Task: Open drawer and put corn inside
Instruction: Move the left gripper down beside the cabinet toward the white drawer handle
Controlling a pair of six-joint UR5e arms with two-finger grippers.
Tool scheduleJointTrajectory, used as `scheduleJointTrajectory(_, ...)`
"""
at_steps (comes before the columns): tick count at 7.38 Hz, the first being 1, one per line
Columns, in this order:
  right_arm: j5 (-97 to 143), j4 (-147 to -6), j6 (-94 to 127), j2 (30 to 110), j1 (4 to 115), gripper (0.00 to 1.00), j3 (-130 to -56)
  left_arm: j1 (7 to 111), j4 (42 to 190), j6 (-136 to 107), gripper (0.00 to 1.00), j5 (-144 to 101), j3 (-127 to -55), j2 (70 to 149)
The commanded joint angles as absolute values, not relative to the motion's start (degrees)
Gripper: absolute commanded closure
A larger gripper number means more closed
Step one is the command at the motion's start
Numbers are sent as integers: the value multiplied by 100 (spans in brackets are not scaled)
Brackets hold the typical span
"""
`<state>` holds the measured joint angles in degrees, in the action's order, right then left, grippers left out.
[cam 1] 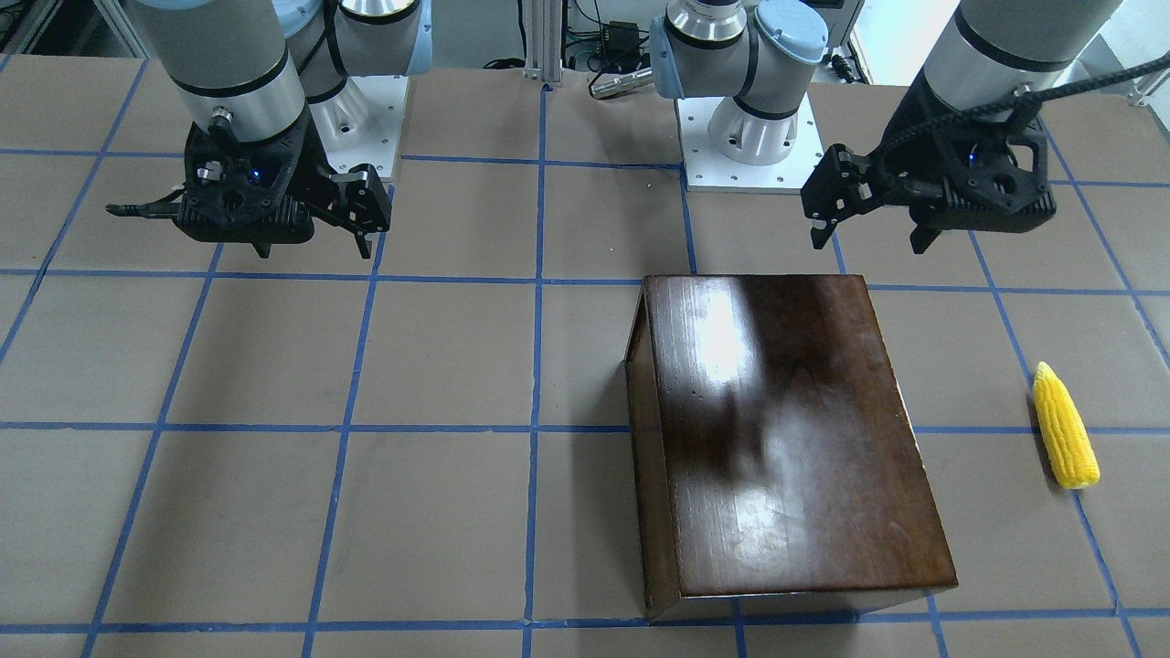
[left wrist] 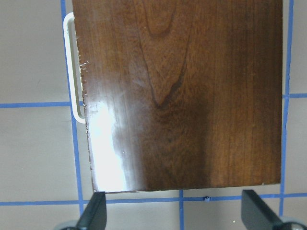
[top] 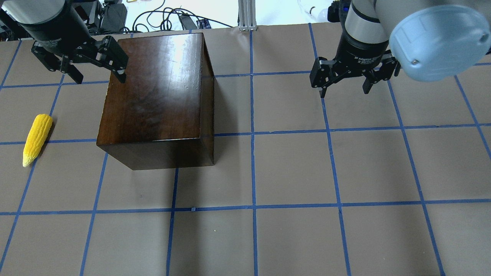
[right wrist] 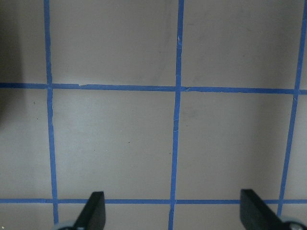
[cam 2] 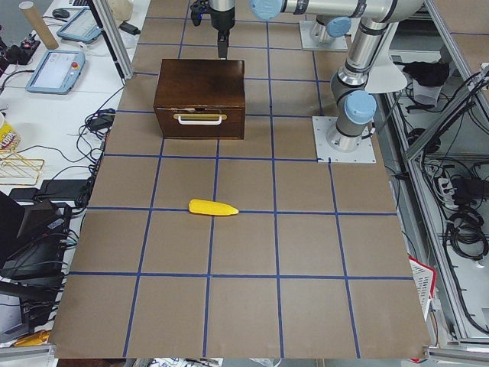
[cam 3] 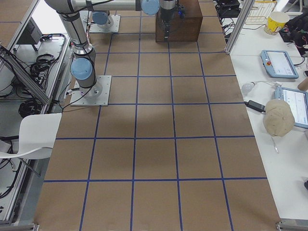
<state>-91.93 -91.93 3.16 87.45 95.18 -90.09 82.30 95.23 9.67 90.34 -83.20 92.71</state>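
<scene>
Beyond our left hand [top: 98, 75] and right hand [top: 344, 90], both wide and empty, the shut dark-fronted wooden drawer [cam 2: 234, 119] should pull by its white loop handle [left wrist: 68, 67], and the light, slick yellow plastic corn cob [top: 37, 138] on the bench [top: 291, 172] before it should pinch mid-body.

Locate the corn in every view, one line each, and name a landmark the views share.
Front-facing: corn at the right, right of the box.
Overhead: corn at the far left, left of the box.
Exterior left: corn near centre, nearer the camera than the box.
Exterior right: not in it.
Left wrist: not in it.
Right wrist: not in it.
Shared landmark: the box, absent only from the right wrist view.
</scene>
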Motion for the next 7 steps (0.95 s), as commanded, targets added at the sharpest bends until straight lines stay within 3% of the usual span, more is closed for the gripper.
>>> scheduleJointTrajectory(1,-9193,-9193,316,8745,9519,0,-9009,7457,9414,1936,0,9009,-8297,9605)
scheduleJointTrajectory(7,-9193,-9193,316,8745,9519,0,-9009,6434,8121,3058,0,8544,-8701,10880)
